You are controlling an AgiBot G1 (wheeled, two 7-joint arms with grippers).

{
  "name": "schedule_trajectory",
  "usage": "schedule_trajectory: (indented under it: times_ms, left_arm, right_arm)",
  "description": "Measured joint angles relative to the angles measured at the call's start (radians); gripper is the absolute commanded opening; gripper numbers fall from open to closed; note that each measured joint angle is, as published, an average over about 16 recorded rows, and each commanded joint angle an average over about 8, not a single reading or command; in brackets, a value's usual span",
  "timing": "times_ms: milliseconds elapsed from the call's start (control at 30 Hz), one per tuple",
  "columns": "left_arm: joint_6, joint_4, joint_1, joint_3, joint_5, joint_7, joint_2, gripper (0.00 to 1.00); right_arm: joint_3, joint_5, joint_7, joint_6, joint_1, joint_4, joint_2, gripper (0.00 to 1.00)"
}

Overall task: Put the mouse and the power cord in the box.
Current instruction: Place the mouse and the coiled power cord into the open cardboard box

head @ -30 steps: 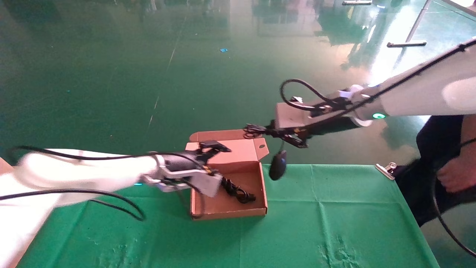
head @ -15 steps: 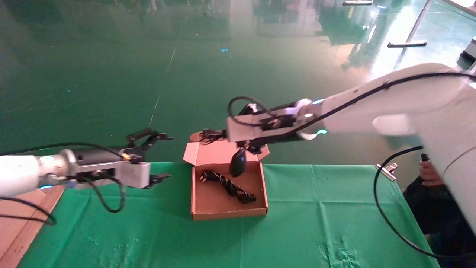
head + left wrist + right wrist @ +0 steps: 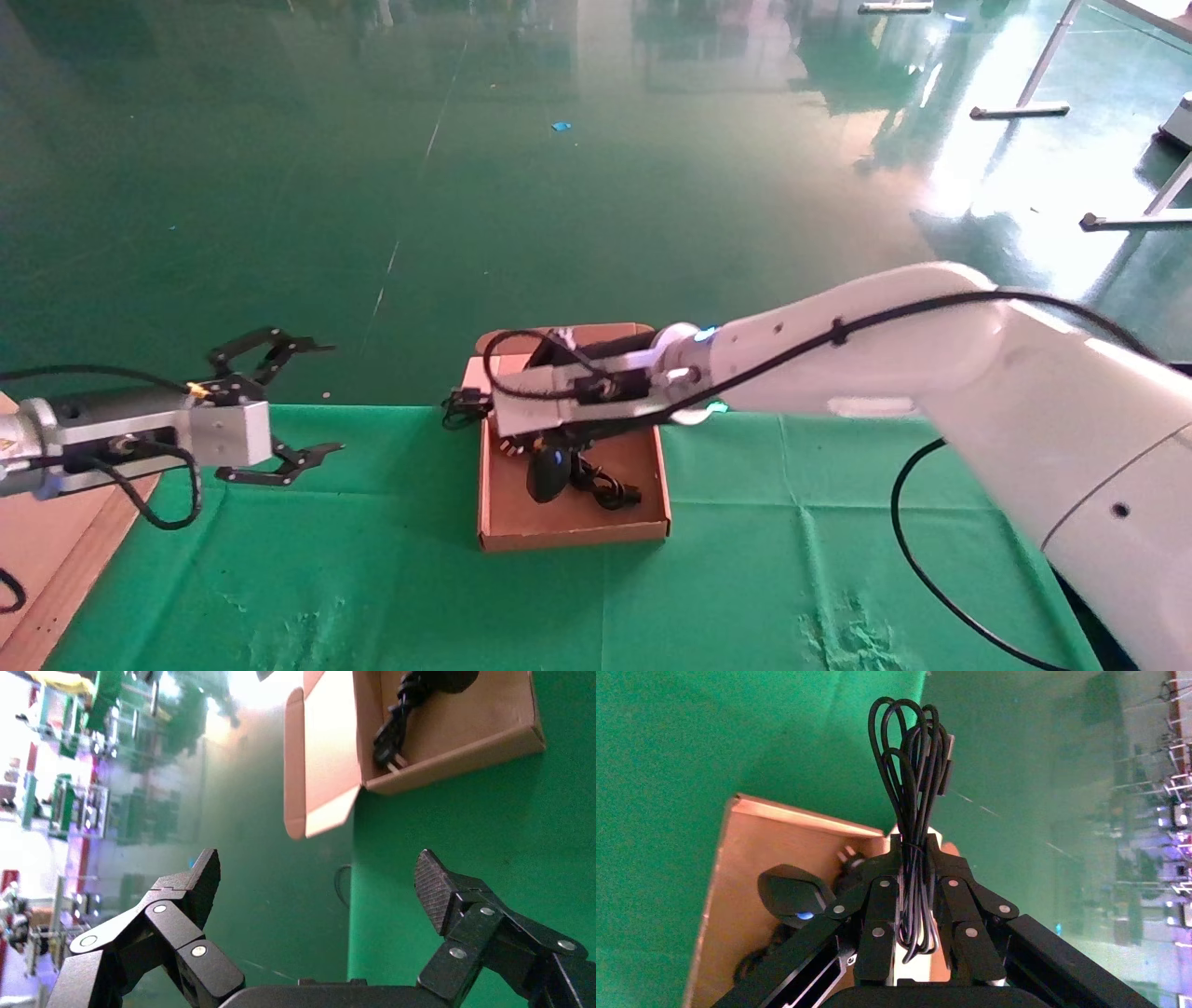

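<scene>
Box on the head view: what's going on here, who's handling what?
The right gripper reaches over the open box, its fingers shut on the coiled cable of the mouse. The mouse hangs low inside the box; whether it touches the floor cannot be told. The power cord lies in the box. The left gripper is open and empty, off to the left over the table's edge.

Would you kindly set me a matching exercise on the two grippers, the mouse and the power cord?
1 left gripper
2 right gripper
3 mouse
4 power cord

A lying flat in the box
B open, left of the box
C shut on a coiled cable
D beneath the right gripper, blue mark showing

Pairs: 1-B, 2-C, 3-D, 4-A
</scene>
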Motion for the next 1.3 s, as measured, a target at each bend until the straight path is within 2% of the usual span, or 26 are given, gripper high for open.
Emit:
schedule_trajectory:
  times_ms: [233,467,500,733,767,1300]
  left_arm:
    - [0.007,0.049,-0.008,0.005,0.007,-0.005,-0.005,1.00]
    - [0.015,0.080,-0.018,0.007,0.012,0.006,0.002,1.00]
    - [0.017,0.084,-0.019,0.007,0.012,0.008,0.002,1.00]
    - [0.025,0.102,-0.024,0.006,0.011,0.017,0.006,1.00]
    - [0.026,0.103,-0.024,0.006,0.011,0.018,0.007,1.00]
    - [0.028,0.101,-0.023,0.004,0.010,0.014,0.007,1.00]
  right_arm:
    - [-0.111,0.052,0.039,0.063,-0.020,0.016,0.003,0.00]
    - [-0.181,0.083,0.042,0.109,-0.028,-0.007,0.006,0.00]
    - [-0.188,0.086,0.040,0.115,-0.029,-0.011,0.007,0.04]
    - [-0.222,0.101,0.029,0.149,-0.028,-0.037,0.009,0.90]
    - [-0.225,0.103,0.028,0.152,-0.028,-0.040,0.009,0.99]
    - [-0.218,0.109,0.030,0.150,-0.032,-0.040,0.015,1.00]
